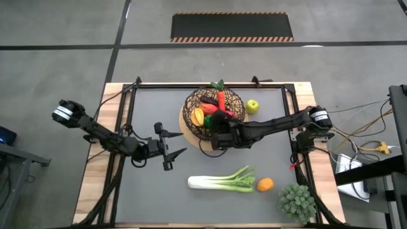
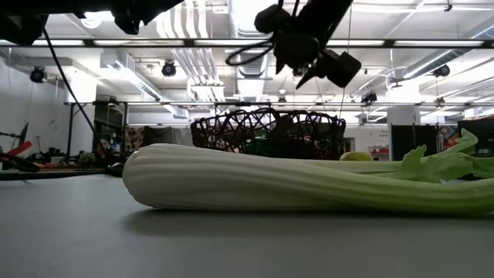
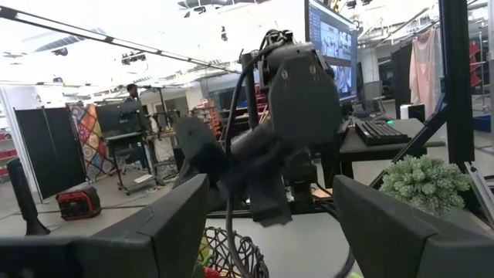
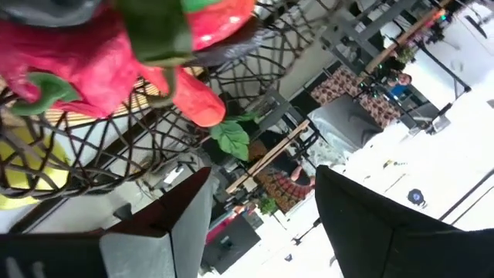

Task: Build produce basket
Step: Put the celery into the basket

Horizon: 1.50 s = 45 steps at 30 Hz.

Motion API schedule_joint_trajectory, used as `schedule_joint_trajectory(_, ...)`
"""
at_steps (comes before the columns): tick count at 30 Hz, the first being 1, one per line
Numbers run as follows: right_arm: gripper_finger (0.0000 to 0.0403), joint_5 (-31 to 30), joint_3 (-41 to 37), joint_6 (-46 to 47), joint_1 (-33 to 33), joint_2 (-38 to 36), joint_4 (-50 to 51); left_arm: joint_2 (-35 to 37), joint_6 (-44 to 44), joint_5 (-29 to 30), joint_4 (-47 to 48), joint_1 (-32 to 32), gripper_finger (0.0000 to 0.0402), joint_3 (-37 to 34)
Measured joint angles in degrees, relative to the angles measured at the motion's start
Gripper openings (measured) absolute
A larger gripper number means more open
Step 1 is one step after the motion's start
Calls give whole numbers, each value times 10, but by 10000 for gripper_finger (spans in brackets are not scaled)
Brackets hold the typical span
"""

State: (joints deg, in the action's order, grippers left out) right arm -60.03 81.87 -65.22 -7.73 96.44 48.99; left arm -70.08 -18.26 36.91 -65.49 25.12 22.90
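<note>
Leek (image 2: 309,185) lying on desk (image 1: 191,152) | right gripper (image 1: 219,130) over basket (image 1: 213,108), fingers apart, empty | left gripper (image 1: 172,151) beside basket, fingers apart, empty

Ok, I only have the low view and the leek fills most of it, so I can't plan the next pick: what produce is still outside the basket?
Observer: Three pieces: the leek, the orange beside its leafy end, and the green apple right next to the basket.
Operator: Where is the right gripper?
Observer: The right gripper is above the basket's near rim, open, with nothing between its fingers.
Operator: And the left one?
Observer: The left gripper hovers open and empty above the table, off to the basket's left.
</note>
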Motion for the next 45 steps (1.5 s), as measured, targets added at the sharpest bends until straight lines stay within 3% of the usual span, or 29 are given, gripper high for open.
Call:
schedule_joint_trajectory(4,214,-11,13,65,-3,-13,0,0,1,0,0,0,258,0)
schedule_joint_trajectory(8,214,-63,19,147,-8,-25,5,0,1,0,0,0,258,0)
schedule_joint_trajectory(11,214,-105,20,242,-16,-40,7,0,13,0,2,0,258,0)
schedule_joint_trajectory(13,214,-98,20,333,-25,-54,20,0,28,-1,4,0,258,0)
schedule_joint_trajectory(16,212,-29,20,473,-35,-80,38,-2,63,-5,5,0,258,0)
schedule_joint_trajectory(19,202,91,16,569,-37,-114,18,-15,123,-20,7,3,258,4)
schedule_joint_trajectory(23,183,257,3,598,-41,-162,-50,-55,169,-34,32,16,258,26)
schedule_joint_trajectory(27,167,353,-24,592,-59,-201,-119,-99,186,-36,70,32,258,65)
schedule_joint_trajectory(31,156,361,-55,609,-89,-230,-140,-127,237,-41,194,42,258,124)
schedule_joint_trajectory(36,147,356,-90,626,-128,-241,-152,-133,366,-122,508,42,258,225)
schedule_joint_trajectory(39,146,321,-103,638,-151,-240,-150,-146,420,-142,659,44,258,283)
schedule_joint_trajectory(45,143,284,-129,664,-191,-240,-150,-196,430,-204,722,46,258,338)
